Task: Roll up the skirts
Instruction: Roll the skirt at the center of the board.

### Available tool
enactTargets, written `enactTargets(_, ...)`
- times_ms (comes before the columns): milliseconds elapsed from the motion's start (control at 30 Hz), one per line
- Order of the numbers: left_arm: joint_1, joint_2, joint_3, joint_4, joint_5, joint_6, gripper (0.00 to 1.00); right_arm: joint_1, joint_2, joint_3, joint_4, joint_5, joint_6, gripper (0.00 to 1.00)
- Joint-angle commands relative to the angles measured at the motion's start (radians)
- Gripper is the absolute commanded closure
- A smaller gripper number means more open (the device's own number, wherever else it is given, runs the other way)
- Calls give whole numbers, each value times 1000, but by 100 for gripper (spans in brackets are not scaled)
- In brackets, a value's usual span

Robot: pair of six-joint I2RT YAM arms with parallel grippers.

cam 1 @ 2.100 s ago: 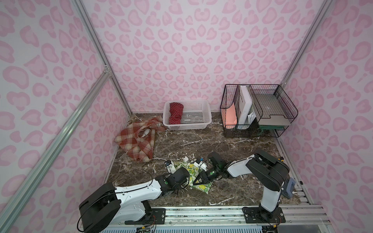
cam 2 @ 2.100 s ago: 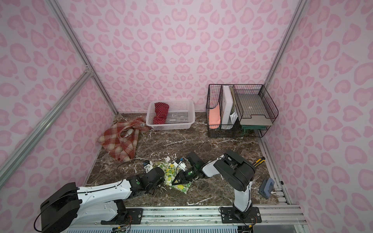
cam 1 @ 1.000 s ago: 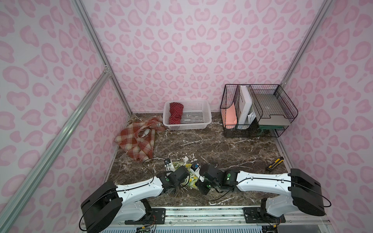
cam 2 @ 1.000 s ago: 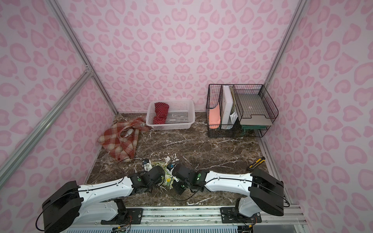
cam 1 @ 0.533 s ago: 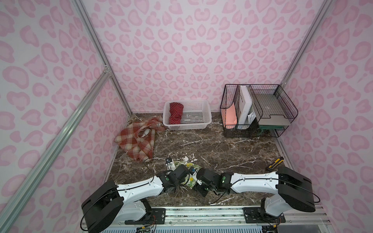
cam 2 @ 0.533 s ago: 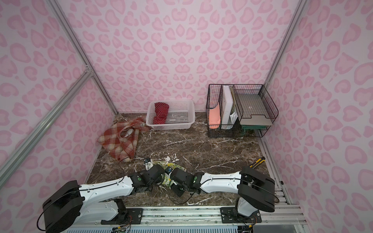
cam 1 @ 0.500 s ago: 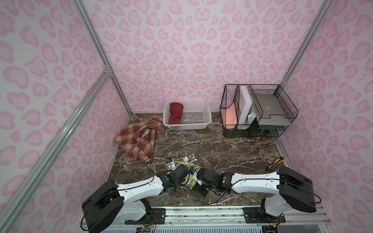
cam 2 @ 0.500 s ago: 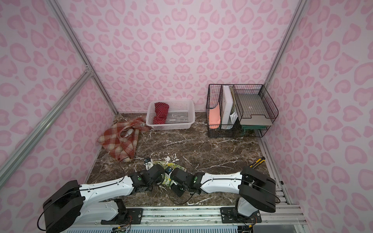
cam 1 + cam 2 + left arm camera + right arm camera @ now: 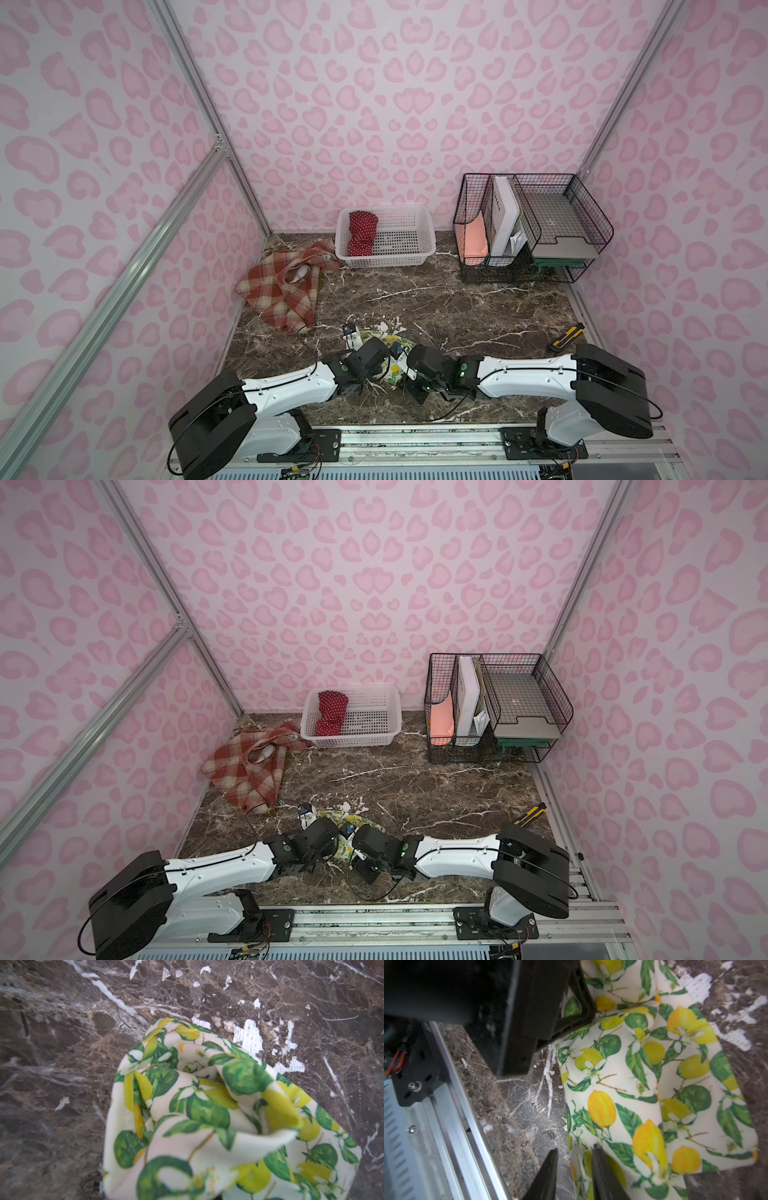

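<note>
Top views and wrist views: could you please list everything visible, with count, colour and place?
lemon-print skirt: one, cream, yellow and green, bunched at the table's front between the grippers.
plaid skirt: one, rust-red and cream, crumpled at back left.
polka-dot skirt: one, red with white dots, inside the basket's left end.
basket: one, white plastic lattice, back centre.
wire organiser: one, black, back right, holding a pink folder and white binder.
utility knife: one, yellow and black, right edge.
table: one, brown marble.
left gripper: one, black, shut on the lemon-print skirt.
right gripper: one, black, open at that skirt's near edge.
</note>
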Motion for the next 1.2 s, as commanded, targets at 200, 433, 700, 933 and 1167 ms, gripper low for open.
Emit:
enactTargets(200,2,11,-9,-52,135,48,100,55,-13,-18,-21,244,-57,47)
enactTargets(433,6,20,-8,-45,151,65,100,81,-177,-24,8,209,-28,50)
enactTargets(700,6,18,-7,-34,167,77,100,67,-103,-35,38,175,-64,54)
enactTargets(933,6,-8,-22,-21,196,97,100,53,-44,-62,52,192,-83,50)
enactTargets(1167,9,-27,-16,-32,210,123,100,73,88,-26,-54,230,0,38)
